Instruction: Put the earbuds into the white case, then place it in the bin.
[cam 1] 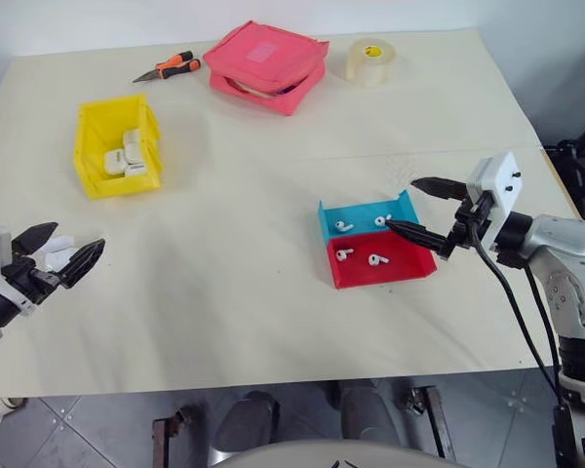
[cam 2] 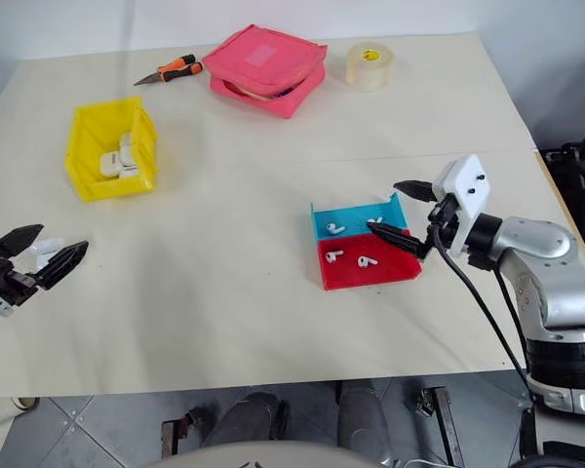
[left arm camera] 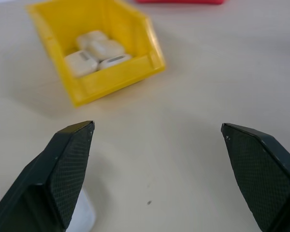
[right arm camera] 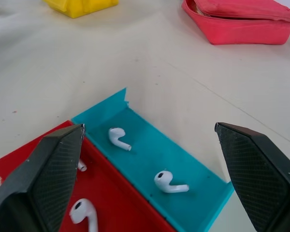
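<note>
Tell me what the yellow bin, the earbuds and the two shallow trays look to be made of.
Yellow bin: seemingly moulded plastic, with evenly coloured, slightly shiny walls.
Earbuds: hard glossy white plastic, by the bright highlights on their rounded heads.
Blue tray and red tray: thin flat sheet with sharp folded corners, matte; card or thin plastic, hard to say which.

- A robot test bench in a lab or workshop, not a home
- The wide surface (cam 1: 273, 283) wears a plain cream cover, against a bare white wall
- Grey tiled floor (cam 1: 97, 419) below its front edge
- Workshop odds lie at the far side: orange-handled pliers (cam 1: 166, 67), a roll of tape (cam 1: 371, 60)
- Small sorting trays and a yellow parts bin (cam 1: 117, 146) are laid out
</note>
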Tool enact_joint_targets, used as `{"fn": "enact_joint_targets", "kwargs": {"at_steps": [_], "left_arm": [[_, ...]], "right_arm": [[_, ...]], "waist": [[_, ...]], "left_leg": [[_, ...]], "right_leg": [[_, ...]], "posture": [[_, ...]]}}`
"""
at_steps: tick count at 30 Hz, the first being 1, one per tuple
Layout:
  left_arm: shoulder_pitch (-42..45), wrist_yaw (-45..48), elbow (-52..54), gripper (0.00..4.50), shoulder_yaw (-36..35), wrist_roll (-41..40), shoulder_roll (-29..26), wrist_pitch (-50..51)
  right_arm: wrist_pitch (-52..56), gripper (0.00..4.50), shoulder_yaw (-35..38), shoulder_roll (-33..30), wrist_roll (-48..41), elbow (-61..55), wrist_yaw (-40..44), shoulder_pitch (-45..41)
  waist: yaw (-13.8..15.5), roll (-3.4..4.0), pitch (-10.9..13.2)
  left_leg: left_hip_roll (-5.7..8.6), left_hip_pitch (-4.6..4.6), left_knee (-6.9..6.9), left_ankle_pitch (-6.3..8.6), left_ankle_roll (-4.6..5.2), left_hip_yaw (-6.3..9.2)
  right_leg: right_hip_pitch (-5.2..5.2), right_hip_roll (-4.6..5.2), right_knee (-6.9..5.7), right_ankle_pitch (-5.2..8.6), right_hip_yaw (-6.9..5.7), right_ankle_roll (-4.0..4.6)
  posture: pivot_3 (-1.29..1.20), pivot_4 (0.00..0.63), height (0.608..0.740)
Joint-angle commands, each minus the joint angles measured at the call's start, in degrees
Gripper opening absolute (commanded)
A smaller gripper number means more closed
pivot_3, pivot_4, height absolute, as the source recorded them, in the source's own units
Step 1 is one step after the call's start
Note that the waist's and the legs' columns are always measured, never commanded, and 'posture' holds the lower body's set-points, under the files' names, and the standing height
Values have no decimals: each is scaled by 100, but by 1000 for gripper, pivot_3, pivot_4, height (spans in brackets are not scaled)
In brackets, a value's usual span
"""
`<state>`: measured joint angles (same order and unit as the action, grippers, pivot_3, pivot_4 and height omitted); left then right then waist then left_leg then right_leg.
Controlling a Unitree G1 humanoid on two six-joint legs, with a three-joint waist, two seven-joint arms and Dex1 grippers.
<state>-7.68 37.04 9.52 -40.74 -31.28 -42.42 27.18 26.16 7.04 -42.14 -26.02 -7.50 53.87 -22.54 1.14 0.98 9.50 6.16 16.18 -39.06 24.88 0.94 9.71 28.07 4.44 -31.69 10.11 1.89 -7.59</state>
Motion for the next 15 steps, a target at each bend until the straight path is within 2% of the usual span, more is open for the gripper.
{"fn": "enact_joint_targets", "kwargs": {"at_steps": [1,10,15], "left_arm": [[-267,-278,378,4470,-655,-133,30,189],[-1651,-403,914,4470,-1646,-320,265,998],[-2370,-253,1097,4470,-1943,-370,317,1439]], "right_arm": [[-311,4500,-100,79,128,288,83,-371],[-1029,4500,-398,389,269,1052,569,-1053],[-1269,4500,-392,356,-67,1097,1483,-1075]], "waist": [[4,-1,0],[5,-4,1],[24,-10,2]], "left_leg": [[0,4,0,1,1,-5],[-2,22,0,3,4,-29],[-3,21,0,5,7,-30]], "right_leg": [[9,0,-3,0,4,0],[42,-2,-13,-1,18,2],[40,-3,-13,-1,20,2]], "posture": [[0,150,740],[0,150,740],[0,150,740]]}}
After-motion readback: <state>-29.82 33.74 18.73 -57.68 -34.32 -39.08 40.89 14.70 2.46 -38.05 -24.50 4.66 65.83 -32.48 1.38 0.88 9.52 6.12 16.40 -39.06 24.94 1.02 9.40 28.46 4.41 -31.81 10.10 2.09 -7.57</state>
